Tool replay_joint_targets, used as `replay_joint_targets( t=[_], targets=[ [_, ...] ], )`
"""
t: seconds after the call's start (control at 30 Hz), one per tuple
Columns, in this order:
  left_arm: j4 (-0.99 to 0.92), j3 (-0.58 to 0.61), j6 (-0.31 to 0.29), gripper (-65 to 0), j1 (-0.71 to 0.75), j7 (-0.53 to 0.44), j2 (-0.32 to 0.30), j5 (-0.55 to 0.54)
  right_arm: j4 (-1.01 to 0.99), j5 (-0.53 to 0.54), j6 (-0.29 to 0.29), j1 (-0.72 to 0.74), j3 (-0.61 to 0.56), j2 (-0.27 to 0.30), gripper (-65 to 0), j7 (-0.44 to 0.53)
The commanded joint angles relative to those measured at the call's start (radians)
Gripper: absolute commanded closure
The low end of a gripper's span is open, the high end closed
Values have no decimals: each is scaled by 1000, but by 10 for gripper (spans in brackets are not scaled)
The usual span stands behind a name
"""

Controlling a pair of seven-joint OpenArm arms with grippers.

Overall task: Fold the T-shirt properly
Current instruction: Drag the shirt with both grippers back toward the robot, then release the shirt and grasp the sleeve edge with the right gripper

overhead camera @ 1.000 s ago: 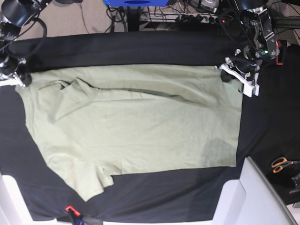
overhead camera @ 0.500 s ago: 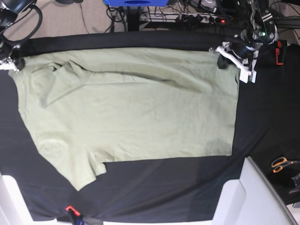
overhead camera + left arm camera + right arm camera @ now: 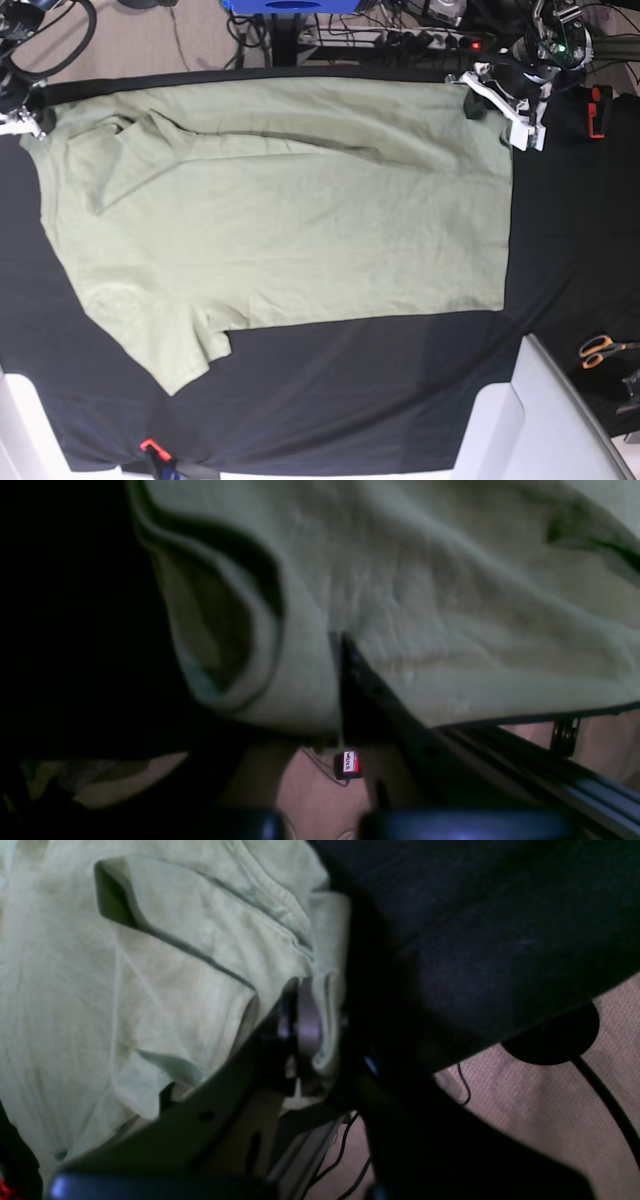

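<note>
— Two grippers, one shirt: where does each one sit?
— The left gripper (image 3: 478, 95) is at the far corner of the T-shirt (image 3: 280, 210), on the right side of the base view. The right gripper (image 3: 30, 118) is at the opposite far corner, on the left edge of that view.

— Are they holding anything?
— Yes. In the left wrist view the left gripper (image 3: 340, 645) has its jaws pressed together on the shirt's (image 3: 450, 605) fabric, with a hem curling into a loop beside it. In the right wrist view the right gripper (image 3: 305, 1010) is clamped on a bunched edge of the shirt (image 3: 100, 990), with seams and folds gathered next to it.

— And how does the shirt lie?
— It is spread over the black cloth (image 3: 400, 400) covering the table, its far edge stretched between the two grippers and close to the cloth's far border. One sleeve points toward the near left corner. A creased flap lies folded near the right gripper, and long wrinkles run across the upper part.

— Anything else around?
— Orange-handled scissors (image 3: 600, 350) lie on the cloth at the right, well apart from the shirt.
</note>
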Motion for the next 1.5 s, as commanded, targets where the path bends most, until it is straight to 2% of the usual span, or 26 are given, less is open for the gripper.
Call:
replay_joint_targets(
  t=[0.0, 0.3, 0.4, 0.43, 0.57, 0.6, 0.67, 0.73, 0.8, 0.9, 1.0, 1.1, 1.13, 1.23, 1.27, 1.3, 1.33, 1.4, 1.43, 1.47],
  targets=[
    [12, -7, -2, 0, 7, -11, -11, 2, 17, 12, 5, -1, 3, 6, -6, 12],
    [10, -1, -2, 0, 7, -11, -17, 4, 18, 15, -2, -19, 5, 0, -8, 15],
    [10, 1, -2, 0, 8, -11, -17, 4, 20, 15, -3, -21, 29, -2, -38, 11],
    [9, -2, -2, 0, 8, -10, -18, 5, 24, 15, -3, -21, 46, -3, -74, 9],
    [12, -8, -2, 0, 24, -10, -23, 22, 26, 15, -3, -21, 94, -3, -353, 9],
    [12, -8, -2, 0, 27, -10, -23, 39, 26, 15, -3, -21, 105, -3, -399, 9],
    [12, -10, -2, -146, 27, -11, -18, 82, 26, 15, -2, -21, 117, -3, -410, 9],
    [13, -17, -2, -257, 27, -11, -18, 99, 35, 15, 5, -21, 118, -2, -393, 15],
    [13, -83, -2, -357, 22, -11, -17, 102, 81, 15, 12, -21, 126, 0, -392, 17],
    [20, -171, -3, -438, -4, -11, -17, 102, 181, 15, 74, -39, 114, -3, -386, 8],
    [20, -245, -3, -466, -38, -11, -32, 106, 293, 14, 159, -67, 43, -13, -384, -5],
    [29, -326, -6, -461, -61, -11, -52, 103, 396, 9, 288, -111, -93, -8, -384, -44],
    [40, -352, -6, -459, -61, -11, -55, 102, 417, 8, 335, -127, -150, 10, -384, -57],
    [109, -381, -8, -451, -53, -8, -49, 102, 429, 8, 335, -153, -313, 56, -378, -74],
    [132, -380, -8, -423, -47, -8, -47, 102, 429, 8, 335, -160, -362, 66, -357, -70],
    [145, -377, -8, -362, -30, -8, -46, 100, 429, 8, 335, -170, -402, 72, -309, -70],
    [153, -366, -8, -262, -24, -8, -43, 99, 429, 8, 335, -173, -436, 72, -239, -69],
    [158, -318, -9, 0, -18, -8, -31, 99, 426, 6, 335, -174, -503, 73, -68, -75],
    [158, -297, -9, 0, -18, -8, -21, 99, 426, 6, 335, -174, -531, 81, 0, -77],
    [155, -268, -9, 0, -19, -8, -9, 99, 426, 6, 335, -174, -566, 90, 0, -77]
  ],
)
